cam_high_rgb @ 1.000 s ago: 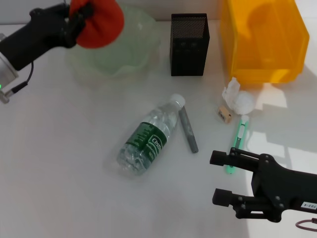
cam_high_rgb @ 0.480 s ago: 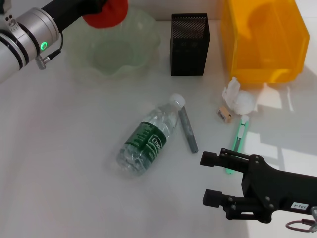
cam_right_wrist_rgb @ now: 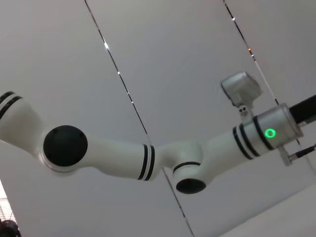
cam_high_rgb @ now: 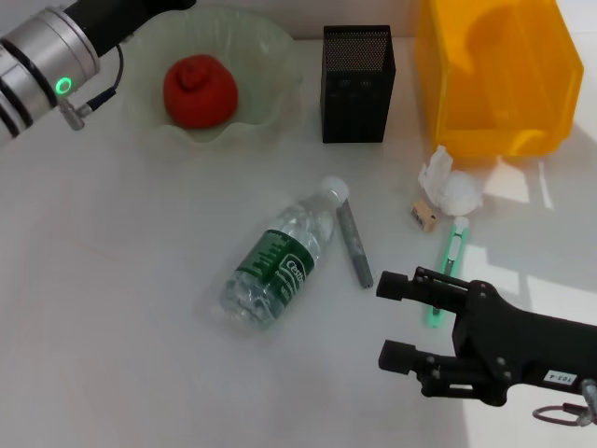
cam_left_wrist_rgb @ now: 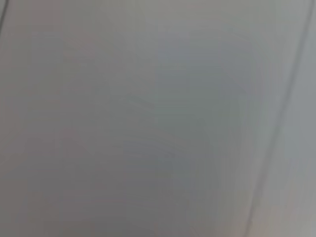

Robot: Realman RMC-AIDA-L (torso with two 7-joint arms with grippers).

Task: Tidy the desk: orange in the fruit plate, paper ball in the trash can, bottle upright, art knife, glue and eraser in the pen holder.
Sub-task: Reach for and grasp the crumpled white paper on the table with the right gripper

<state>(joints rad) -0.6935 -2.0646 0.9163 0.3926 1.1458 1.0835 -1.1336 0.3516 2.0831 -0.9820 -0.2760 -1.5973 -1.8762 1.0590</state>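
Observation:
The orange (cam_high_rgb: 199, 91) lies in the pale green fruit plate (cam_high_rgb: 270, 56) at the back left. My left arm (cam_high_rgb: 56, 47) reaches over the plate's far-left rim, and its gripper end runs off the top edge. The bottle (cam_high_rgb: 275, 261) lies on its side mid-table, cap toward the grey glue stick (cam_high_rgb: 354, 245) beside it. To the right are the paper ball (cam_high_rgb: 450, 189), the small eraser (cam_high_rgb: 423, 215) and the green art knife (cam_high_rgb: 448, 271). My right gripper (cam_high_rgb: 384, 320) hovers open and holds nothing, near the front, just in front of the knife.
The black mesh pen holder (cam_high_rgb: 356, 82) stands at the back centre, and the yellow trash can (cam_high_rgb: 494, 75) at the back right. The right wrist view shows only my left arm (cam_right_wrist_rgb: 148, 160) against a wall; the left wrist view is a blank grey surface.
The orange left my left gripper and now rests in the plate. The left arm drew back toward the top left. The right gripper crept slightly left.

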